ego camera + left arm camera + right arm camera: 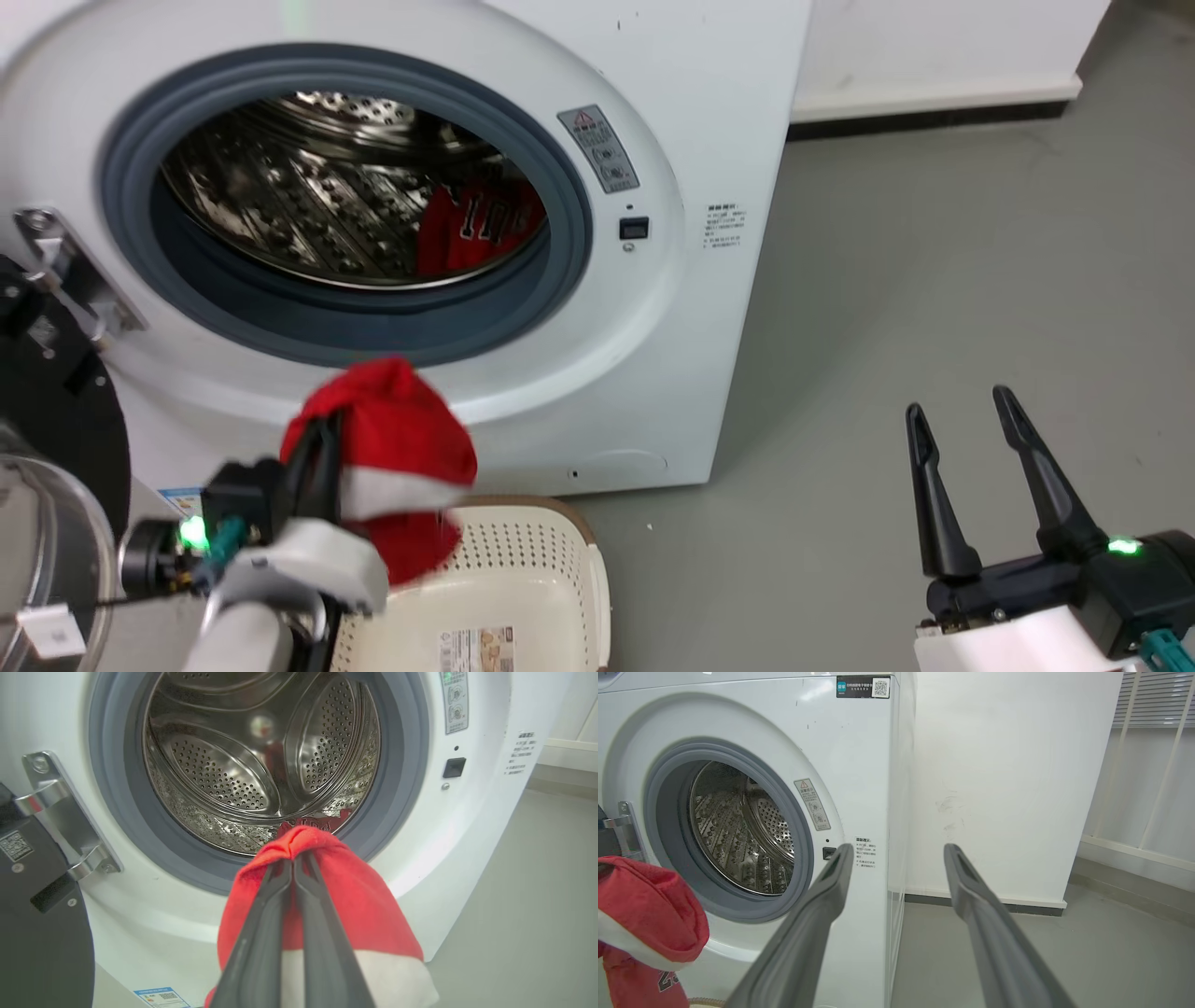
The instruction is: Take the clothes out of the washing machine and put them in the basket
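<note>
My left gripper (322,434) is shut on a red garment with a white band (401,457), held just outside the washing machine (653,308) below its porthole and above the basket (523,597). The left wrist view shows the closed fingers (261,933) pinching the garment's (355,905) top fold in front of the steel drum (224,765). A second red piece of clothes with lettering (476,229) lies inside the drum at the right. My right gripper (962,406) stands open and empty over the floor at the lower right. The held garment (649,914) hangs at the left of the right wrist view.
The machine's black-framed door (56,420) hangs open at the left, beside its metal hinge (70,271). Grey floor (934,280) stretches to the right of the machine, bounded by a white wall with a dark skirting (934,117).
</note>
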Motion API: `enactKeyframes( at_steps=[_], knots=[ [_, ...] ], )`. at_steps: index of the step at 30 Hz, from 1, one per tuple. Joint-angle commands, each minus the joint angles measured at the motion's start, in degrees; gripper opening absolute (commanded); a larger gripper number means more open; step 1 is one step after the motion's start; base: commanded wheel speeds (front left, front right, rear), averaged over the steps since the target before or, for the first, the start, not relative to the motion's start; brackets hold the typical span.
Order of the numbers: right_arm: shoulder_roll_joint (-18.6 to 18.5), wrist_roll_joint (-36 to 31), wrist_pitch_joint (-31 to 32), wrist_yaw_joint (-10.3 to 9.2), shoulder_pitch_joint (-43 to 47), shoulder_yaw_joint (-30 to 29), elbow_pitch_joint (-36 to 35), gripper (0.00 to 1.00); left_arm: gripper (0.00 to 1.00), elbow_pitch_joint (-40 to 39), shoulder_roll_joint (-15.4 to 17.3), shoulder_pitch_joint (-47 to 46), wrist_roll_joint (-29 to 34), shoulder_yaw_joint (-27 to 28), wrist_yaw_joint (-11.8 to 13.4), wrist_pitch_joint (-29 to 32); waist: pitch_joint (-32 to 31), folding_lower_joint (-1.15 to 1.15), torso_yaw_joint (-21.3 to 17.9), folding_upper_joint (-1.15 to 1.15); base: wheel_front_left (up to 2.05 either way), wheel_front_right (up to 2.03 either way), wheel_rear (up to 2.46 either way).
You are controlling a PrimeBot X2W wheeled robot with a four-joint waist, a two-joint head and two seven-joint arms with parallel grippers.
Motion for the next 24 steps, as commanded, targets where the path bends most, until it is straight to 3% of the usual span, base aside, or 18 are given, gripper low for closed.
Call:
enactKeyframes(
  at_steps=[1,13,24],
  knots=[
    [0.0,-0.2,-0.1,-0.04,0.8,-0.1,0.2,1.0,0.0,-1.1,0.0,1.5,0.0,-0.2,0.4,0.3,-1.2,0.01,0.6,0.0,0.0,0.0,0.0],
    [0.0,-0.3,-0.1,-0.04,-0.2,0.7,0.0,1.0,0.0,-4.1,-0.4,8.8,-2.0,-1.3,1.3,3.0,0.6,0.01,-0.5,0.0,0.0,0.0,0.0],
    [0.0,0.4,-0.1,-0.04,-5.4,1.1,-1.1,1.0,0.0,11.5,-2.6,2.0,-3.6,-1.8,-1.9,1.0,10.5,0.01,-2.9,0.0,0.0,0.0,0.0]
  ],
)
